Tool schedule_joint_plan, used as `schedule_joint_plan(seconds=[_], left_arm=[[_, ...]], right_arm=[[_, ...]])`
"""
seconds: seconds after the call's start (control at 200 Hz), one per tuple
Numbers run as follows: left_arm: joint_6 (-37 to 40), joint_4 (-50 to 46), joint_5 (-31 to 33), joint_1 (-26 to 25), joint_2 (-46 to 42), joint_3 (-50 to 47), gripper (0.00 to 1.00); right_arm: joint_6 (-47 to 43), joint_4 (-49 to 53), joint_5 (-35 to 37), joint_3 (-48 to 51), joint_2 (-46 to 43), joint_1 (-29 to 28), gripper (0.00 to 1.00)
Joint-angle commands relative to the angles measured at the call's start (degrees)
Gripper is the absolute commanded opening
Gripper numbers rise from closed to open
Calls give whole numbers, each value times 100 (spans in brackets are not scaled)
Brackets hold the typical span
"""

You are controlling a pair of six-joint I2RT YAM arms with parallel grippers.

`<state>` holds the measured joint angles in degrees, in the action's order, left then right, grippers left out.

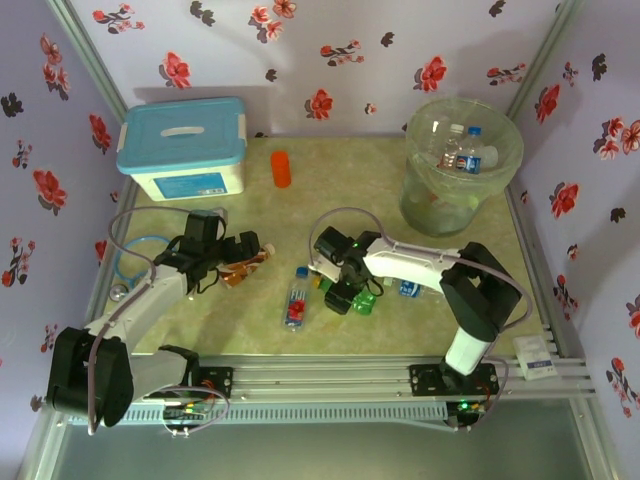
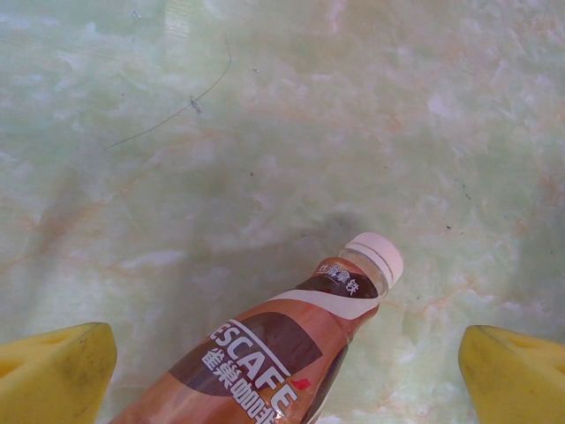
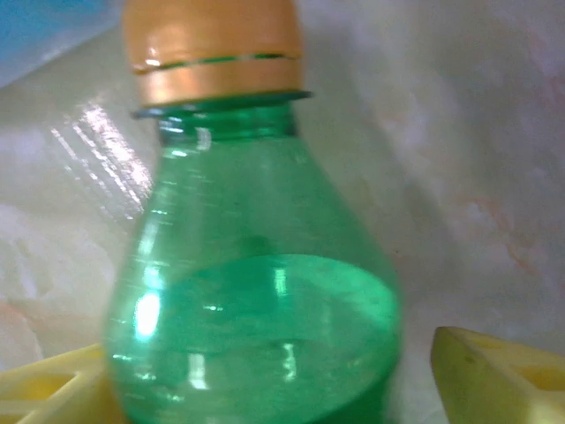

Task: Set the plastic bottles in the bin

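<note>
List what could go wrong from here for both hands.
1. The green bottle sits off-centre between the fingers of the right hand; closing may shove or roll it away.
2. The coffee bottle lies slanted between the open fingers of the left hand; a grip near its tapering neck might slip.
3. The blue-labelled bottle lying close by could get knocked.

Walls are printed pale lilac with red and black flowers. Tabletop is marbled pale green and cream. Storage box is coloured white, lid light blue. Bin is tinted translucent pale green. Green bottle is capped in orange. Nescafe bottle is labelled brown and white, capped white. Orange bottle is seen solid orange. Left fingers and right fingers are finished yellow.
</note>
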<state>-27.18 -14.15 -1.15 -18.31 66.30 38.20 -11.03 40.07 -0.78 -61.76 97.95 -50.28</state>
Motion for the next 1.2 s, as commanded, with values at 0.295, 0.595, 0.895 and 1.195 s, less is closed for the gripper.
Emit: schedule_joint_plan(seconds=[0.295, 0.595, 0.895, 1.195], left_arm=[[-68, 74, -63, 46, -30, -74, 100], [-68, 71, -63, 46, -20, -42, 100], [-102, 159, -78, 42, 29, -60, 100], [-46, 253, -125, 42, 97, -77, 100]], right_arm=[[117, 91, 273, -249, -220, 145, 68], [126, 756, 320, -1692, -478, 625, 59], [238, 1066, 1913, -3495, -949, 1332, 53], [211, 311, 4260, -4579, -695, 2644, 48]])
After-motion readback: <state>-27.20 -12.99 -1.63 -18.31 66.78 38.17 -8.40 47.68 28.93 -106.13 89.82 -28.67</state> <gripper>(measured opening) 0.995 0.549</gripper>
